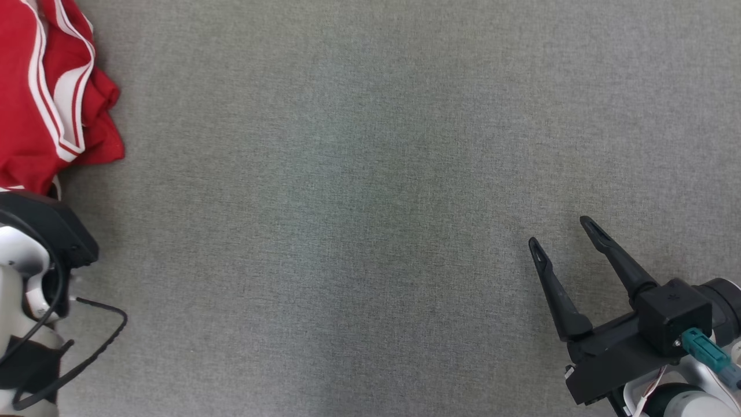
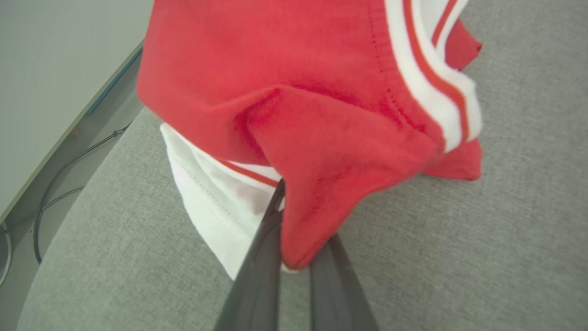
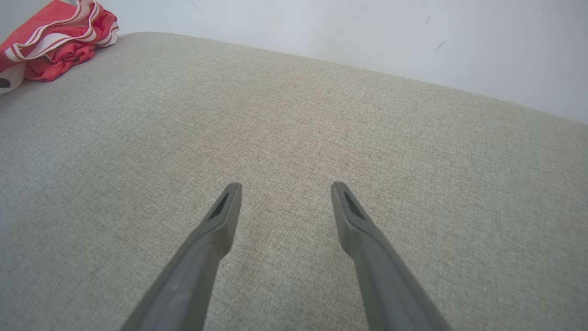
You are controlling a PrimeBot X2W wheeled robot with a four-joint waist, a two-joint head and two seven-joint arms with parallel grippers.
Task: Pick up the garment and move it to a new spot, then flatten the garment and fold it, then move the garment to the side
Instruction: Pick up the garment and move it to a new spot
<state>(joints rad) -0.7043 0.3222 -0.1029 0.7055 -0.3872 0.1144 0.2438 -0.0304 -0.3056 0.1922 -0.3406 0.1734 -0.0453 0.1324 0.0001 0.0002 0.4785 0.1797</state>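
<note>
Fingers of the left gripper (image 2: 301, 239) are clamped on a red fold of the garment (image 2: 321, 92), which sits bunched at the far left edge of the grey cloth surface (image 1: 347, 202) — the pick-up step, I'd say. The right gripper (image 1: 560, 232) hovers spread and empty, well apart. Next calls for a lift and a carry toward the bare middle — without that fold slipping.

No writing, label, brand, number or sign is legible anywhere.
</note>
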